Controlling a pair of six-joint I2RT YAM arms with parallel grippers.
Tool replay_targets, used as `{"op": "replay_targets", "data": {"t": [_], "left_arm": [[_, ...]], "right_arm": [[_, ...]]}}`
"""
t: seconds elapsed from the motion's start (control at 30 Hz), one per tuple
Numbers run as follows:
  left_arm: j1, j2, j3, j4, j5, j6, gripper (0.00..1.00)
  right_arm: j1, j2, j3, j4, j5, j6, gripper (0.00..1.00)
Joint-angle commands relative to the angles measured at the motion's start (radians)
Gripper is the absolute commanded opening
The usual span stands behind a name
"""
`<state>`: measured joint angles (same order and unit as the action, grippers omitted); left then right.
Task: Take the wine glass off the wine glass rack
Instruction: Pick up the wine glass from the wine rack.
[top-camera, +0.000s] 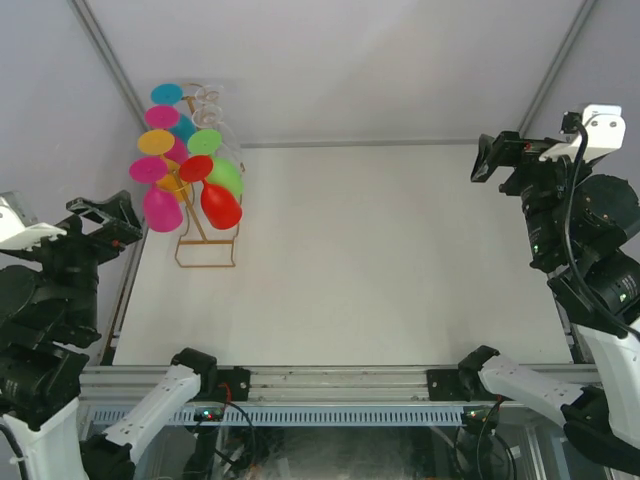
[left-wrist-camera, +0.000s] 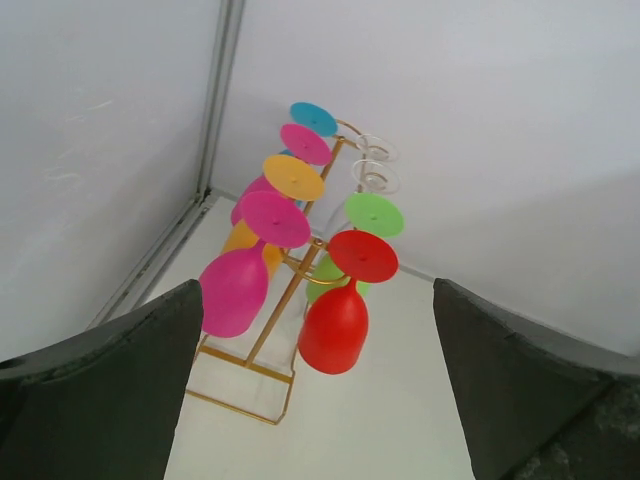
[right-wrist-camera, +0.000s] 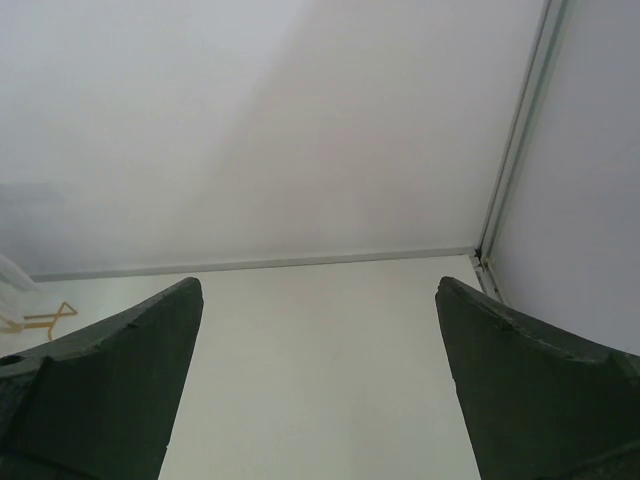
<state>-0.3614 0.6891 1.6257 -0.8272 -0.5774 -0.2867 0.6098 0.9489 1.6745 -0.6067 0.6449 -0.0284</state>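
At the far left we see the left gripper (top-camera: 108, 222) raised off the table (top-camera: 400, 260), its claw spread wide and holding nothing. Just ahead of it, in the table's far-left corner, stands the gold wine glass rack (left-wrist-camera: 272, 318), with coloured glasses hanging bowl-down from its hooks. The magenta glass (left-wrist-camera: 233, 290) and the red wine glass (left-wrist-camera: 333, 328) hang lowest and nearest. At the far right, the right gripper (top-camera: 495, 160) hovers well apart from the rack, also open and empty.

We judge the task not yet started. The left arm is the natural one to reach in. The move calls for closing on one near glass, probably the red one, then drawing its foot clear of the hook without knocking its neighbours.
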Motion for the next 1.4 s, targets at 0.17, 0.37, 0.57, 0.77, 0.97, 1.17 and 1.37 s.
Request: {"op": "replay_targets", "data": {"t": [0.17,0.37,0.57,0.77,0.97,1.17,1.37], "left_arm": [[0.237,-0.085,-0.184,0.041,0.152,-0.170,1.00],[0.405,-0.142,-0.383,0.116,0.369,-0.297,1.00],[0.524,-0.136,-0.492,0.126,0.602,-0.341,1.00],[0.586,-0.122,-0.514,0.134,0.801,-0.382,0.99],[0.611,-0.066,-0.489,0.177,0.943,-0.464,0.98],[0.619,0.031,-0.448,0.267,1.007,-0.645,0.93],[0.622,0.151,-0.395,0.279,0.952,-0.739,0.77]], "right_arm": [[-0.294,-0.087,-0.130,-0.026,-0.376,0.184,1.00],[-0.518,-0.139,-0.356,0.103,-0.803,0.430,1.00],[-0.604,-0.109,-0.546,0.190,-1.086,0.613,0.97],[-0.544,-0.043,-0.646,0.257,-1.219,0.757,0.95],[-0.423,-0.025,-0.681,0.323,-1.203,0.881,0.90],[-0.359,-0.060,-0.683,0.309,-1.176,0.934,0.88],[-0.345,-0.133,-0.692,0.273,-1.131,0.953,0.88]]}}
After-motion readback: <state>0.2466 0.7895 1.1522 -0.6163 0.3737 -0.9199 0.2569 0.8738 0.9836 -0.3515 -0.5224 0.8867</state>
